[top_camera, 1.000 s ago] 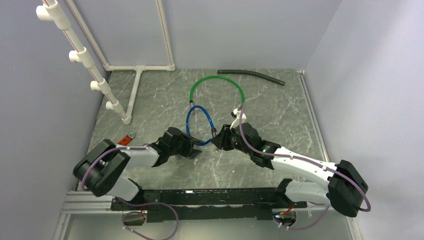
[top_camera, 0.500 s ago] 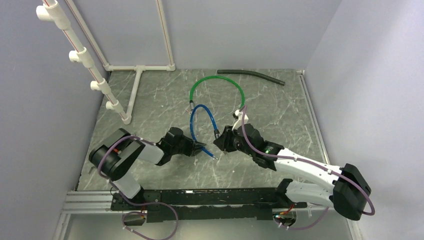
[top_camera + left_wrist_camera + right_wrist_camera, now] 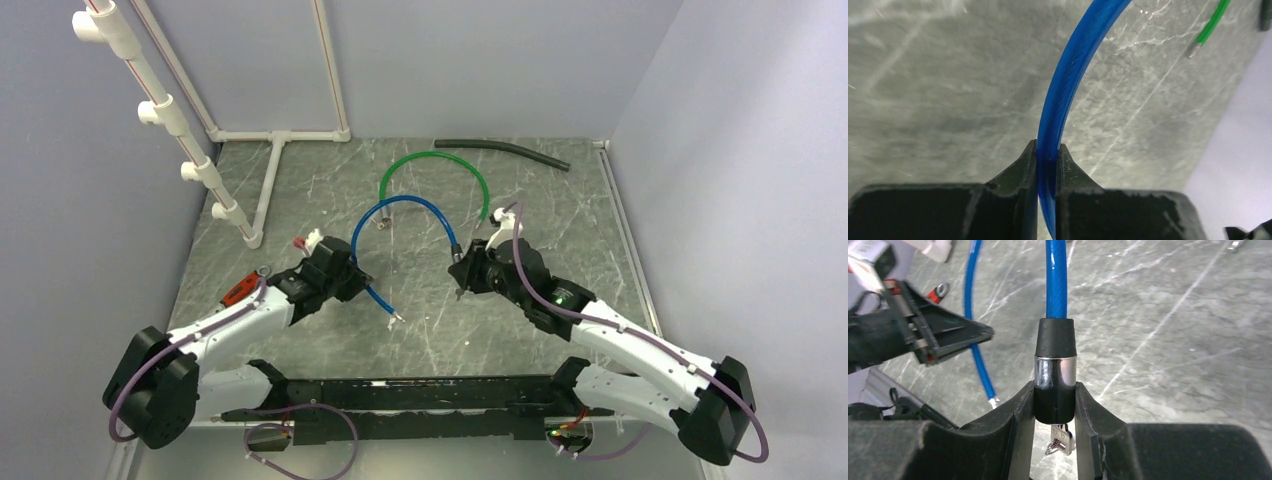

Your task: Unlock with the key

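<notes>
Marble table (image 3: 300, 190); left end effector (image 3: 1048, 150) pinches blue cable (image 3: 1073, 75); right end effector (image 3: 1055, 390) clamps lock (image 3: 1055, 347); probable key (image 3: 1060, 442) half-hidden.

Soft, cool light falls evenly from overhead. The walls (image 3: 480, 60) look flat and pale, and the arms throw only faint shadows on the table (image 3: 310, 190). The lock (image 3: 1055, 371) carries a bright sheen on its chrome band. In the left wrist view the table is smeared with blur and the cable (image 3: 1068, 85) looks soft.

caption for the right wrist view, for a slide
Right gripper clamps the blue cable lock's barrel, key showing below.
</notes>
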`<state>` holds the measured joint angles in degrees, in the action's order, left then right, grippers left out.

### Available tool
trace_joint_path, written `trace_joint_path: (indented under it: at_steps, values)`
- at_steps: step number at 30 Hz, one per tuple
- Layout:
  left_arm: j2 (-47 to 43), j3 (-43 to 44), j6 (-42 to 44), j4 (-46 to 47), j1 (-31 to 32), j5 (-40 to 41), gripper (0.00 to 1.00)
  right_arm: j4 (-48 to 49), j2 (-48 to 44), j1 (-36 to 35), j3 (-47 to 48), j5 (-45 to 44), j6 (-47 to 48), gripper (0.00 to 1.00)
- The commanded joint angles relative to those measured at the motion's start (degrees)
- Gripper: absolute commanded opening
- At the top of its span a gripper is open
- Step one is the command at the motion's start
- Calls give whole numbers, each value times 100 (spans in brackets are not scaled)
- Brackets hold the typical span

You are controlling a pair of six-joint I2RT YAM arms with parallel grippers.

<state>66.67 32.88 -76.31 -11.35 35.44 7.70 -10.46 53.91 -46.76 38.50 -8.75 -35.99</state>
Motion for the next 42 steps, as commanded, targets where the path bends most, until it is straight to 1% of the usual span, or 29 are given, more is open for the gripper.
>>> trace_joint_path:
  at_steps: [1,3,6,9,12,15,19,24,25,26,27,28,29,30,31,32,34,37,39,42]
  values:
    - [-273,642,2159,-927,-139,695,0,-562,-340,381,175,-472,135,0]
    - [-254,870,2751,-985,-147,795,0,-787,-498,639,112,-576,39,0]
    - [-77,1233,3379,-1282,-152,905,0,-1210,-656,1000,37,-684,-198,0]
    - [320,1576,3860,-1542,-160,871,0,-1626,-686,1238,-124,-792,-505,0]
    - [956,1820,4037,-1754,-160,723,0,-1759,-546,1400,-436,-679,-838,0]
    - [1434,1863,4157,-1600,-163,449,0,-1462,-336,1432,-823,-343,-1044,0]
    - [1723,1823,4180,-1502,-160,477,0,-1200,-300,1433,-1151,-184,-1163,0]
    - [2080,2117,4179,-1855,-161,616,0,-1178,-281,1463,-1153,-276,-1080,0]
    - [2169,2204,4153,-1927,-160,632,1,-1166,-236,1475,-1132,-265,-1070,2]
    - [2256,2274,4101,-2006,-160,637,4,-1154,-178,1492,-1124,-247,-1073,12]
    - [2316,2323,4065,-2046,-160,623,9,-1152,-122,1499,-1112,-223,-1072,21]
    - [2354,2335,4061,-2042,-160,566,16,-1139,-80,1514,-1115,-200,-1074,29]
    - [2384,2349,4056,-2037,-160,512,28,-1130,-49,1517,-1116,-190,-1083,37]
    - [2420,2364,4059,-2044,-163,469,34,-1119,-39,1525,-1128,-193,-1086,41]
    - [2463,2389,4075,-2068,-161,453,43,-1112,-34,1529,-1144,-192,-1081,43]
    - [2509,2412,4080,-2113,-153,450,53,-1108,-30,1536,-1145,-182,-1063,49]
    - [2548,2411,4053,-2178,-152,486,65,-1129,-41,1539,-1140,-170,-1028,61]
    - [2432,2369,4030,-2200,-152,505,75,-1223,-137,1539,-1098,-219,-992,72]
    - [2280,2374,4028,-2252,-143,497,78,-1380,-229,1539,-1013,-380,-960,84]
    - [1983,2481,4063,-2461,-103,583,86,-1667,-387,1539,-769,-698,-781,94]
